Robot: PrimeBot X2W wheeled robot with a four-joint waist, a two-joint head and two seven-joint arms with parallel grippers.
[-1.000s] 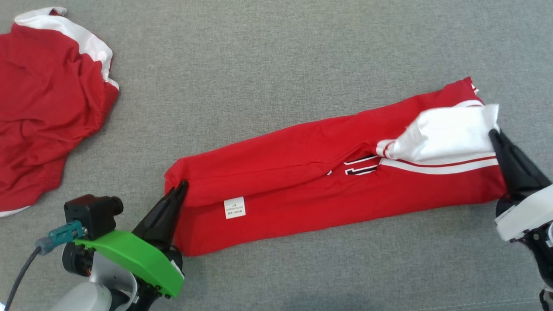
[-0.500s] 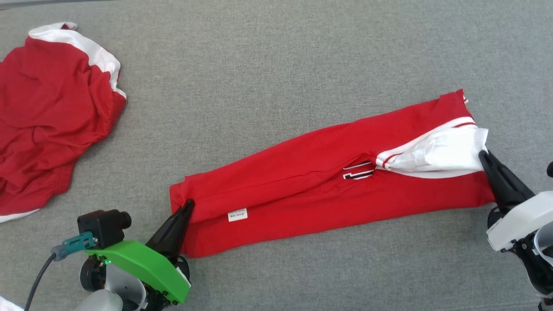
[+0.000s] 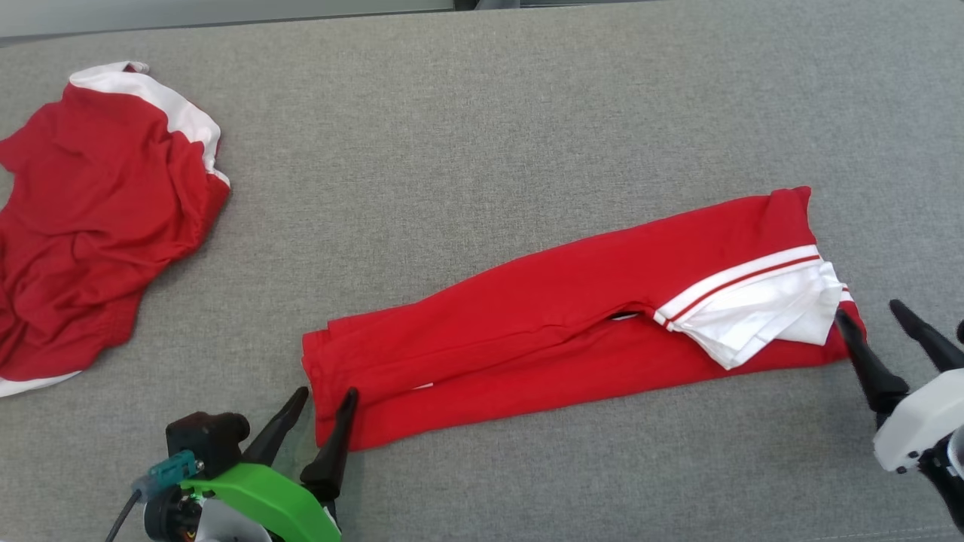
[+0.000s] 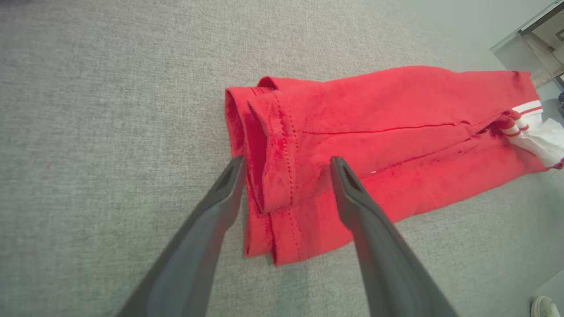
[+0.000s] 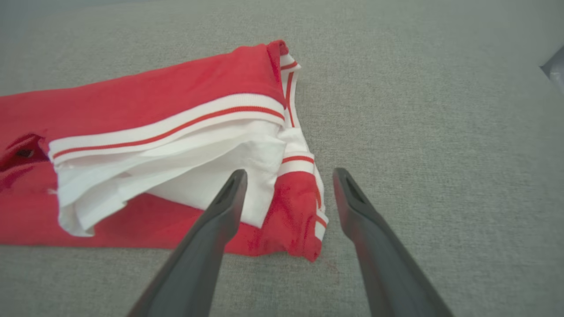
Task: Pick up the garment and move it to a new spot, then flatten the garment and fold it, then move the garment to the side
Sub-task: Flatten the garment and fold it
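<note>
The red garment (image 3: pixel 542 324) lies folded into a long strip on the grey surface, with a white, red-striped sleeve (image 3: pixel 753 309) on top near its right end. My left gripper (image 3: pixel 325 393) is open at the strip's left end (image 4: pixel 273 185), one finger on either side of the folded hem, holding nothing. At the strip's right end (image 5: pixel 282 193) my right gripper (image 3: pixel 867 310) is open, fingers apart over the cloth's corner and the bare surface.
A second red and white garment (image 3: pixel 98 218) lies crumpled at the far left. The grey padded surface (image 3: pixel 482 120) stretches wide behind the strip. Its far edge (image 3: pixel 226 19) runs along the top of the head view.
Both grippers were shut on the strip's ends and have let go and opened. The top layer dropped flat, covering the label and printed number. The head camera has tilted.
</note>
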